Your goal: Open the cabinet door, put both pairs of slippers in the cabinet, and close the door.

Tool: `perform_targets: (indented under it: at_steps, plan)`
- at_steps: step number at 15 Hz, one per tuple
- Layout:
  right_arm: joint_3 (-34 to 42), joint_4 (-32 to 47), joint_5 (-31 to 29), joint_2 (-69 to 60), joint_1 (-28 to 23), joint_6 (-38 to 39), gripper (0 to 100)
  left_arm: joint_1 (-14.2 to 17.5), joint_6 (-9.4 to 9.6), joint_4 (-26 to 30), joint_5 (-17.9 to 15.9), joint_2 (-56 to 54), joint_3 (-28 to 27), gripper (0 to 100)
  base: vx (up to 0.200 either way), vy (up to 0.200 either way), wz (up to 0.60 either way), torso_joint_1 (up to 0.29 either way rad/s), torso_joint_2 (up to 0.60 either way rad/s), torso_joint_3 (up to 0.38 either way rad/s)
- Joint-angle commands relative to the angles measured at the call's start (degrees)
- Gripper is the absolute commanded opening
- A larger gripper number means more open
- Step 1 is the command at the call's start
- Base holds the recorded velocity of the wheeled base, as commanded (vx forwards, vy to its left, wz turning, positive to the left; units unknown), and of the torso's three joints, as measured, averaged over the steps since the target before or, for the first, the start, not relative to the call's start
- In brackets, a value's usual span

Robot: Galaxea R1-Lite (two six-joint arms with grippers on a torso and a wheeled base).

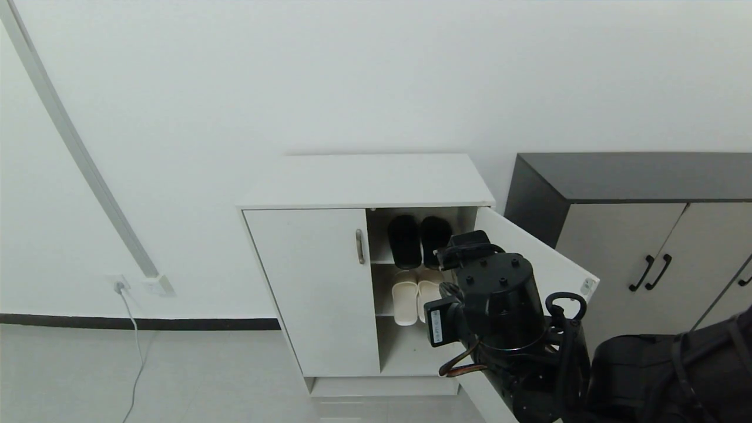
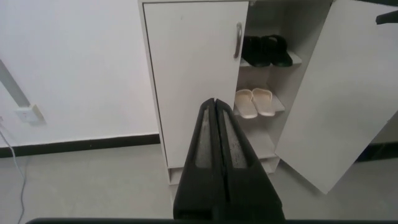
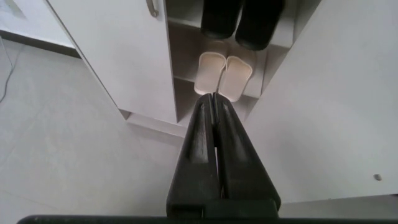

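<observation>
A grey cable duct (image 1: pixel 76 147) runs slantwise down the white wall at the far left. It ends near a white wall socket (image 1: pixel 119 286), from which a thin pale cable (image 1: pixel 136 346) drops to the tiled floor (image 1: pixel 194 376). A black skirting strip (image 1: pixel 141 323) lines the foot of the wall.

The left gripper (image 2: pixel 214 101) hangs above the floor, well apart from the cabinet and pointing at its left door. Its fingers (image 2: pixel 205 137) are pressed flat together and carry nothing.

The white two-door wooden cabinet (image 1: pixel 364 179) stands against the wall. Its left door (image 1: pixel 305 282), which has a slim metal handle (image 1: pixel 359 246), is shut. Behind the open right half, the pair of black slippers (image 1: pixel 405 241) lies side by side on the upper shelf. The pair of cream slippers (image 1: pixel 405 299) lies side by side on the shelf just below, with their ends at the front edge. The compartment under them is bare.

The right gripper (image 3: pixel 214 96) is held in front of this open half, aimed toward the cream slippers but apart from them. Its fingers (image 3: pixel 202 134) are closed on nothing. The white right door (image 1: pixel 540 258) is swung wide open toward the robot, and the black right arm (image 1: pixel 499 305) is just beside its inner face.

Farther right, a cabinet with a dark grey top and pale grey doors (image 1: pixel 634 176) stands against the same wall.
</observation>
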Motion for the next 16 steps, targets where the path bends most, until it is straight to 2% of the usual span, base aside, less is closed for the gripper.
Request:
perform_targets:
  at_steps: [1, 8, 14, 16]
  plan:
    - [0.1, 0.0, 0.0, 0.0, 0.1, 0.0, 0, 0.1, -0.01, 0.0, 0.0, 0.1, 0.0, 0, 0.000, 0.000, 0.00, 0.232, -0.56, -0.334]
    - [0.6, -0.5, 0.0, 0.0, 0.1, 0.0, 0, 0.0, -0.10, 0.0, 0.0, 0.1, 0.0, 0, 0.000, 0.000, 0.00, 0.247, -0.56, -0.316]
    - [0.8, -0.8, 0.2, 0.0, -0.1, 0.0, 0, 0.0, -0.10, 0.0, 0.0, 0.1, 0.0, 0, 0.000, 0.000, 0.00, 0.177, -0.38, -0.208]
    - [0.7, -0.8, 0.3, 0.0, -0.1, -0.1, 0, 0.0, -0.10, 0.0, 0.0, 0.1, 0.0, 0, 0.000, 0.000, 0.00, 0.039, -0.10, -0.046]
